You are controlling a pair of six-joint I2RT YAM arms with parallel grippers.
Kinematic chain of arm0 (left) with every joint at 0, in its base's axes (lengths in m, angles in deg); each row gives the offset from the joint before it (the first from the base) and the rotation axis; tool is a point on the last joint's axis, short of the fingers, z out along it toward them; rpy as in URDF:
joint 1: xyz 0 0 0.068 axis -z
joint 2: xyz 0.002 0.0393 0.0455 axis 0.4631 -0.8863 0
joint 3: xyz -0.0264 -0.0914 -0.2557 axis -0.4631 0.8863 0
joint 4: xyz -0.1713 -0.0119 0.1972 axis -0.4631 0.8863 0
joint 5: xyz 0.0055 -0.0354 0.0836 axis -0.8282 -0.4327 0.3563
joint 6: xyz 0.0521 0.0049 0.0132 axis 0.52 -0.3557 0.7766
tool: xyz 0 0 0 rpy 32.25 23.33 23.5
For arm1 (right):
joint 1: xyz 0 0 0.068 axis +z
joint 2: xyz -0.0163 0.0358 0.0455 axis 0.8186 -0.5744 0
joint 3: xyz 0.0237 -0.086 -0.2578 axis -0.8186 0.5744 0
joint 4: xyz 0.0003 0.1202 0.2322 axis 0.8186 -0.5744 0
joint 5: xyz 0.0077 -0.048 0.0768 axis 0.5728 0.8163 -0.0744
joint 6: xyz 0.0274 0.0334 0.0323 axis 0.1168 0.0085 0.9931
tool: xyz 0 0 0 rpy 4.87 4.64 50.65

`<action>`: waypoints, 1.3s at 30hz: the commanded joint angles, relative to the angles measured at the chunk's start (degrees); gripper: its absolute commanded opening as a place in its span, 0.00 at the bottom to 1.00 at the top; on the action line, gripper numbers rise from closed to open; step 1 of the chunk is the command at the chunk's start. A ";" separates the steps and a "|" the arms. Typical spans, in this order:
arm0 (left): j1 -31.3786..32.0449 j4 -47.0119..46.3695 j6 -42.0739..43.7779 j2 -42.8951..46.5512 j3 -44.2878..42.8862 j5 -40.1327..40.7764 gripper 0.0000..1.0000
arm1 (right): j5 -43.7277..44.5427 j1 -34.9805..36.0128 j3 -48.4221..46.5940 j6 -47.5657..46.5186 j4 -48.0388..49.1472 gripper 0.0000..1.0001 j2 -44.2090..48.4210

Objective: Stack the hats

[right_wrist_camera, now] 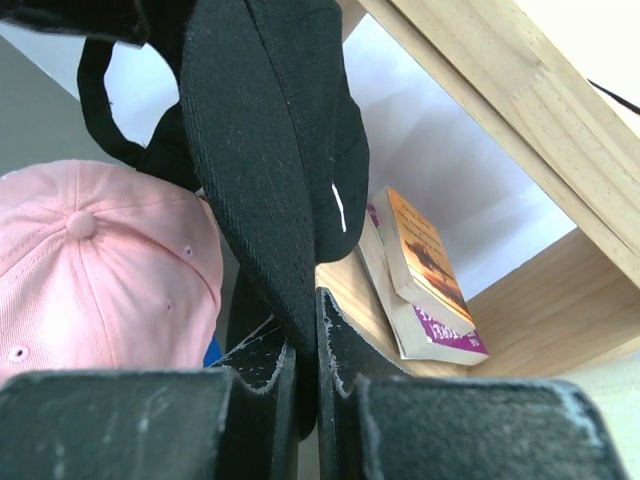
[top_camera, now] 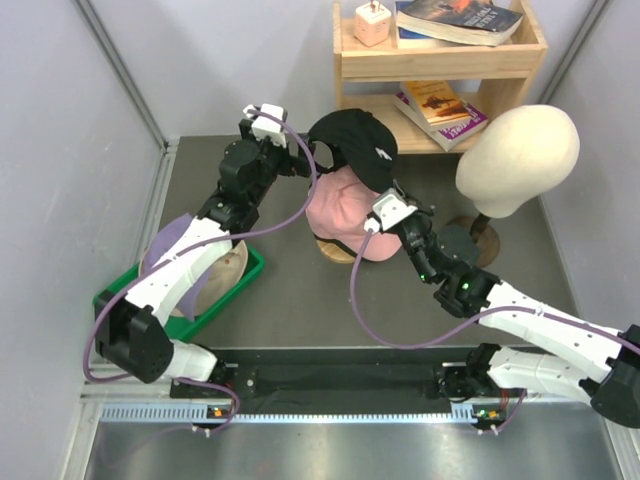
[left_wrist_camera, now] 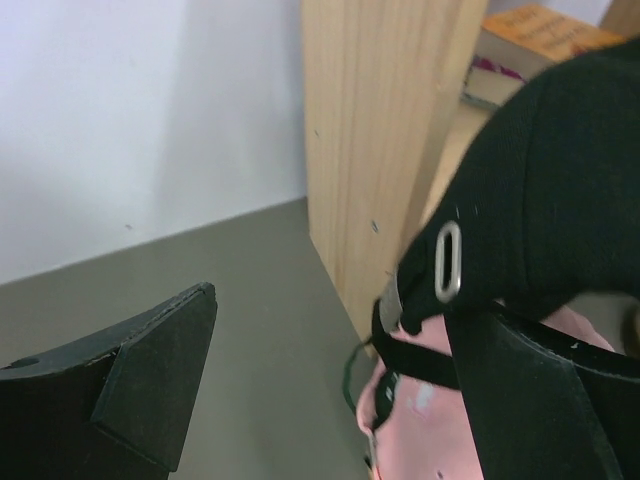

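A black cap with a white logo (top_camera: 355,145) hangs above a pale pink cap (top_camera: 338,212) that sits on a round wooden stand (top_camera: 338,252). My right gripper (top_camera: 388,200) is shut on the black cap's brim (right_wrist_camera: 270,190); the wrist view shows both fingers pressed on the fabric at the gripper (right_wrist_camera: 308,340). A sliver of blue hat (right_wrist_camera: 210,352) shows under the pink cap (right_wrist_camera: 100,270). My left gripper (top_camera: 303,158) is open at the black cap's back. In its wrist view (left_wrist_camera: 340,330) the cap's strap and buckle (left_wrist_camera: 448,262) lie against the right finger. A lavender hat (top_camera: 172,236) lies in the green bin.
The green bin (top_camera: 245,275) stands at the left under my left arm. A cream mannequin head (top_camera: 520,145) stands at the right on a stand. A wooden shelf (top_camera: 440,60) with books (top_camera: 440,105) is close behind the caps.
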 commanded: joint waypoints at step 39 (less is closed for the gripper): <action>-0.04 -10.15 -51.48 15.76 12.78 -35.65 0.76 | 11.83 14.13 9.97 -10.95 22.08 0.00 -2.58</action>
